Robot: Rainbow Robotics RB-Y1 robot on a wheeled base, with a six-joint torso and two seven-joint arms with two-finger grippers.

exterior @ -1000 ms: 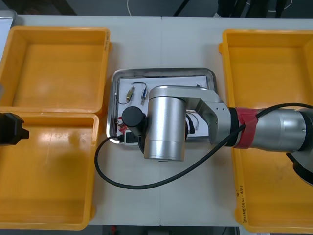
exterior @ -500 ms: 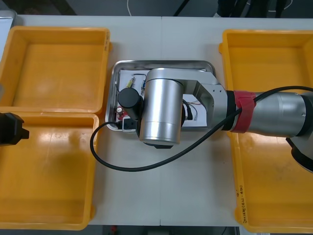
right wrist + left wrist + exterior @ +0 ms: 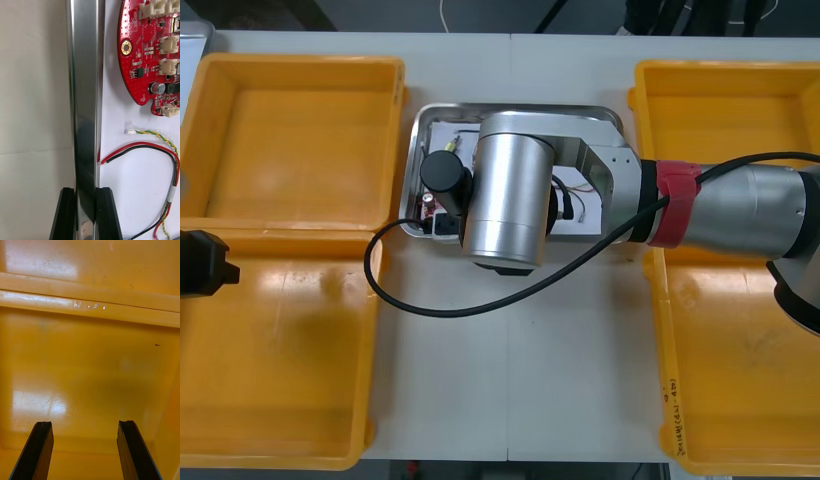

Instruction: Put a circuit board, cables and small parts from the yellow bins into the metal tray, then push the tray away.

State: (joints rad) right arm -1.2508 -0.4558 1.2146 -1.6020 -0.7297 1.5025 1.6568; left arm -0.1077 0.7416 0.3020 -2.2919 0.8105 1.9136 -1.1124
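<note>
My right gripper (image 3: pixel 85 191) is shut on the near rim of the metal tray (image 3: pixel 85 93), one finger on the outside and one inside. The tray (image 3: pixel 520 108) lies between the yellow bins, mostly covered by my right wrist (image 3: pixel 505 200). On its white inside lie a round red circuit board (image 3: pixel 150 48), a red and black cable (image 3: pixel 150 146) and a thin yellow twisted cable (image 3: pixel 157 135). An edge of the board (image 3: pixel 428 208) peeks out beside the wrist. My left gripper (image 3: pixel 85 427) hangs open over the floor of the near left bin (image 3: pixel 90 363), parked at the left edge (image 3: pixel 202 263).
Yellow bins stand far left (image 3: pixel 300 135), near left (image 3: pixel 275 350), far right (image 3: pixel 725 150) and near right (image 3: pixel 740 370), all bare inside where they show. The arm's own black cable (image 3: pixel 430 305) loops over the table in front of the tray.
My right arm has moved toward the table's far edge, and the tray has slid that way with it. The left arm has stayed put.
</note>
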